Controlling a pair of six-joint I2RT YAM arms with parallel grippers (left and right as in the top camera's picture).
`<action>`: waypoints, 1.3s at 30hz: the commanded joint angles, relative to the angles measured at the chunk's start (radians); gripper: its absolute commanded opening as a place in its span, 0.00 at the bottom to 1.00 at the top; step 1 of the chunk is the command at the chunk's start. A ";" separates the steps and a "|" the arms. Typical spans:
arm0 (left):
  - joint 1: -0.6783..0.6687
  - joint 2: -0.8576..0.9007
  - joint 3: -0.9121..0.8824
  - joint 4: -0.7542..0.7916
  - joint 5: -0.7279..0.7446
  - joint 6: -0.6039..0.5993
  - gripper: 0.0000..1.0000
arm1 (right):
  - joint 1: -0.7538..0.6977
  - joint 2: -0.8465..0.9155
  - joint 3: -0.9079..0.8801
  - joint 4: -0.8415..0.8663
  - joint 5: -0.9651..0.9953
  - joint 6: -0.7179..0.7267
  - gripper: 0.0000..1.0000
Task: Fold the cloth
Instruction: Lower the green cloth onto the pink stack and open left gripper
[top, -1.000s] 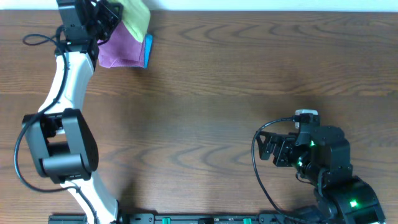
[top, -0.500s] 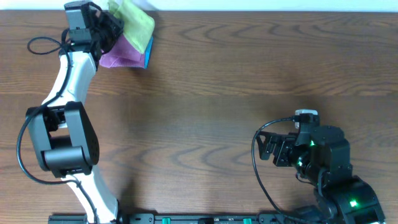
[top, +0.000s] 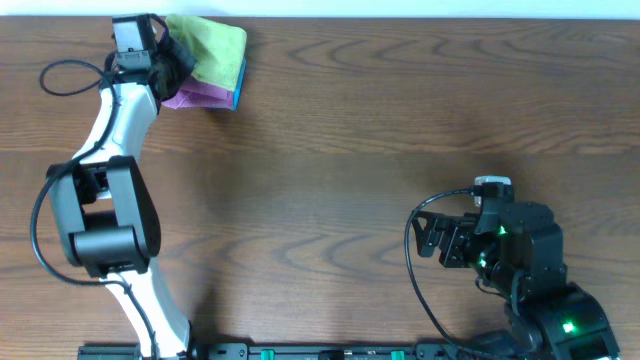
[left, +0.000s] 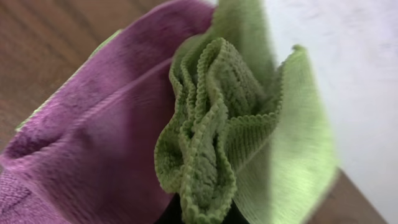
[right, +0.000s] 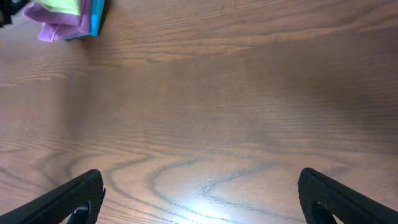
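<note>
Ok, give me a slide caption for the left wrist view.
The left gripper pinches a bunched fold of the yellow-green cloth, the purple cloth right beside it.

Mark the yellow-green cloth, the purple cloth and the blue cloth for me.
soft yellow-green microfibre cloth (top: 214, 45), overhead view, middle of its top face.
purple microfibre cloth (top: 200, 95), overhead view, exposed near edge.
blue cloth (top: 239, 85), overhead view, narrow strip showing.

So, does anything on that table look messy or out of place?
Yes: at the far left, the light yellow-green microfibre cloth is bunched into wrinkled ridges in the shut left end effector, slumped over the purple microfibre cloth. A blue cloth peeks out beside them.
</note>
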 joint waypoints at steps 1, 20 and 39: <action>0.004 0.045 0.021 -0.007 -0.037 0.029 0.06 | -0.009 -0.001 -0.004 -0.001 0.000 0.015 0.99; 0.046 0.001 0.021 -0.018 0.002 0.142 0.45 | -0.009 -0.001 -0.004 -0.001 0.000 0.015 0.99; 0.051 -0.180 0.021 -0.151 -0.010 0.217 0.90 | -0.009 -0.002 -0.004 -0.001 0.000 0.015 0.99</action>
